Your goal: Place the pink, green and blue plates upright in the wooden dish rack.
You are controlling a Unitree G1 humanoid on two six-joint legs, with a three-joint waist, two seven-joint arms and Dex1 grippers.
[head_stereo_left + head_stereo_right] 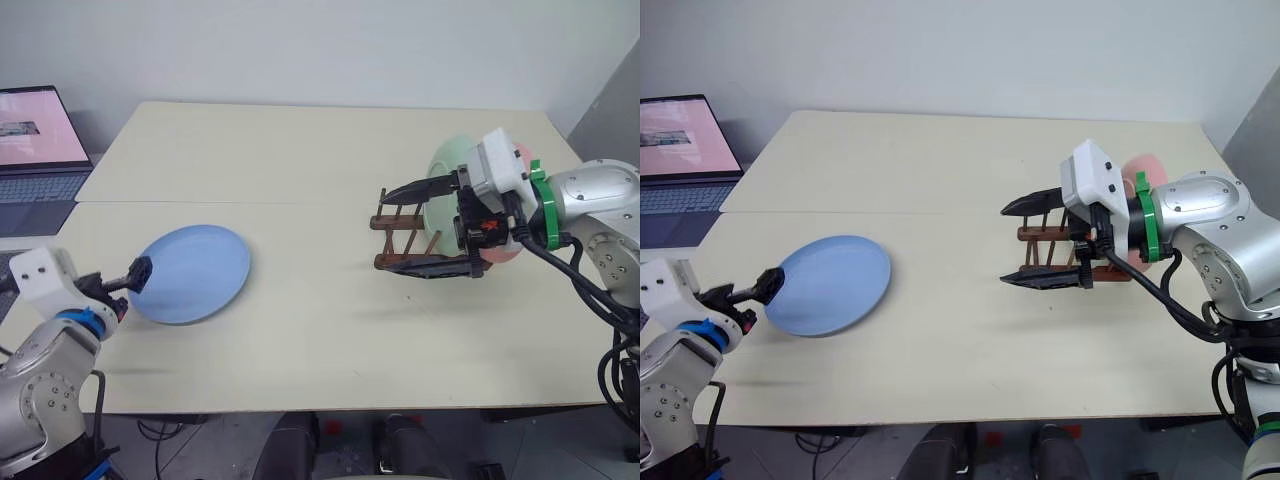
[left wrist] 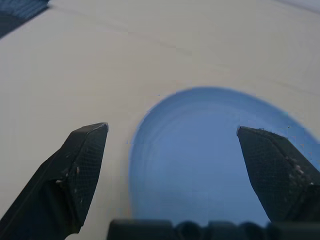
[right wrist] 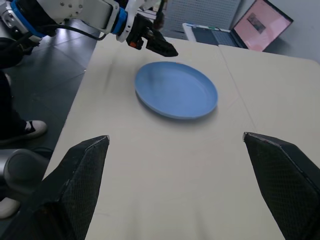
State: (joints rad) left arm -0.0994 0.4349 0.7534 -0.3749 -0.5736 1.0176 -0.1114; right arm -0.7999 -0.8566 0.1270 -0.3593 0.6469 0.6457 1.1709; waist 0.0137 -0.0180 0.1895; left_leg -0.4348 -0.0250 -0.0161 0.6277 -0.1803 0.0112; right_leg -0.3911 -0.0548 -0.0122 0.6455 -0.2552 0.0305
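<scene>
1. The round flat blue plate lies flat on the pale beige surface, on its left side and toward the near edge.
2. The left gripper, with two black fingers on a white and blue wrist, is just beside the left rim of the blue plate. Its jaws stand wide apart and hold nothing; in the left wrist view the plate appears between the two fingertips.
3. The small dark brown wooden dish rack with upright pegs stands on the right side of the surface, well apart from the blue plate.
4. A pale green plate stands upright in the rack, and a pink plate stands upright behind it, further to the right. The right arm covers a big part of both plates, so it is not possible to tell which slots they occupy.
5. The right gripper hangs over the rack and points to the left. Its jaws are wide apart, one finger above the other, and nothing is between them.
6. An open laptop with a pink picture on its screen stands on the far left, beside the surface.
</scene>
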